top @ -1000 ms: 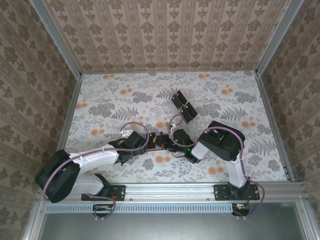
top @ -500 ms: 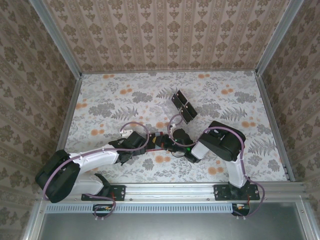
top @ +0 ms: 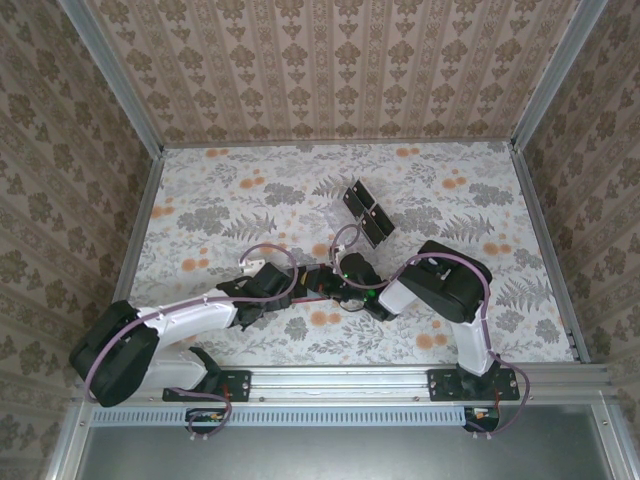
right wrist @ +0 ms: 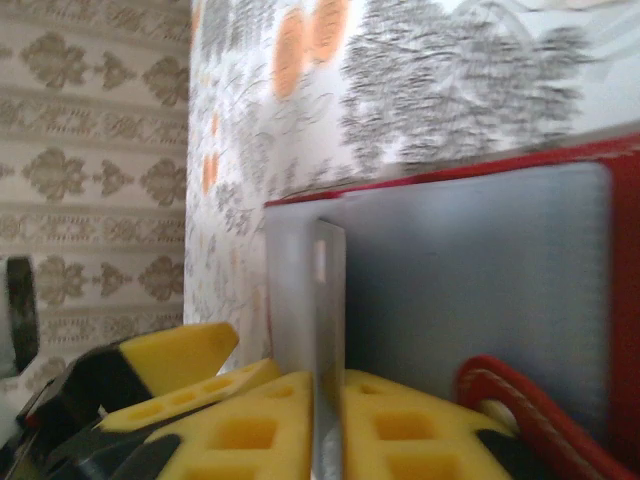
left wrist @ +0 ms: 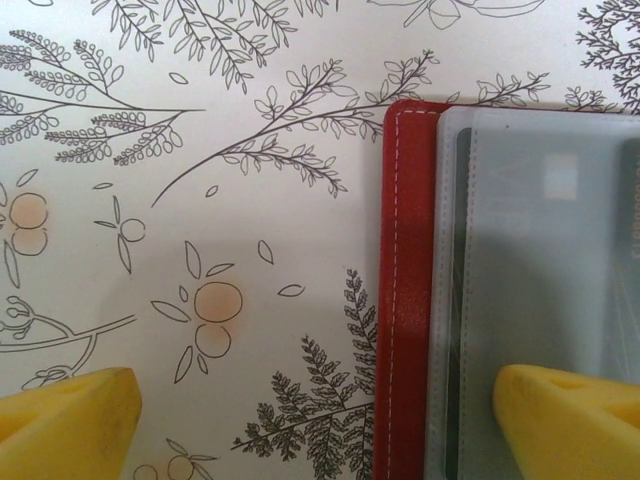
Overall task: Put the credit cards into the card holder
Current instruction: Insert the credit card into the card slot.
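Floral counter carries the card holder between my arms, with the other credit cards well apart behind. Left jaws are spread wide over its edge. Right jaws pinch a credit card edge-on; a slip there could close the pocket.

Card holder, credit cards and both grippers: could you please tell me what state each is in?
card holder: open, flat on the table, grey inner face up.
credit cards: one in the right gripper at the holder, the others lying farther back.
left gripper: wide open, holding nothing, astride the holder's edge.
right gripper: shut on a credit card standing at the holder.
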### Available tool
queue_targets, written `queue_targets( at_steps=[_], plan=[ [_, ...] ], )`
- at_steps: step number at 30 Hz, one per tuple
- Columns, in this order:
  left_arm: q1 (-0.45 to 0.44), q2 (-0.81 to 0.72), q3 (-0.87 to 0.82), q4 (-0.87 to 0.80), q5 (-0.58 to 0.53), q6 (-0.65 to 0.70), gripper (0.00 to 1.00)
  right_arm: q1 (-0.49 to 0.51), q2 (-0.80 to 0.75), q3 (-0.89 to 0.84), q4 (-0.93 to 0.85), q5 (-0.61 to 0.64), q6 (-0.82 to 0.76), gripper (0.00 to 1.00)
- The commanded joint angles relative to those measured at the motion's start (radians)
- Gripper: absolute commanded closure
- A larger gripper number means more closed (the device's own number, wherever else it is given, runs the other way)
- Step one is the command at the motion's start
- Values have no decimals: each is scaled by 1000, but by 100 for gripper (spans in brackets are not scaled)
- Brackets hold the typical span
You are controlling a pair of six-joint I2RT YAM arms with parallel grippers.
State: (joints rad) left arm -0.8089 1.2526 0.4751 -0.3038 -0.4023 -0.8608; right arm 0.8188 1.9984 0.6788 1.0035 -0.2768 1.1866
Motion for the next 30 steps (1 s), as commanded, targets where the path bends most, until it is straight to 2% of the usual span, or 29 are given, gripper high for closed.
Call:
queue_targets(
  at_steps=[1, 6, 14, 30],
  plan=[
    [21, -22, -11, -115, -4, 16, 0, -1, -40, 18, -226, -23, -67, 74],
    [93, -67, 27, -128, 28, 55, 0, -11, -109, 92, -451, -22, -174, 65],
    [210, -102, 49, -112, 64, 112, 0, -17, -126, 183, -662, -12, -257, 64],
    [237, -44, -3, -40, 117, 80, 0, -18, -135, 266, -865, 62, -308, 60]
  ],
)
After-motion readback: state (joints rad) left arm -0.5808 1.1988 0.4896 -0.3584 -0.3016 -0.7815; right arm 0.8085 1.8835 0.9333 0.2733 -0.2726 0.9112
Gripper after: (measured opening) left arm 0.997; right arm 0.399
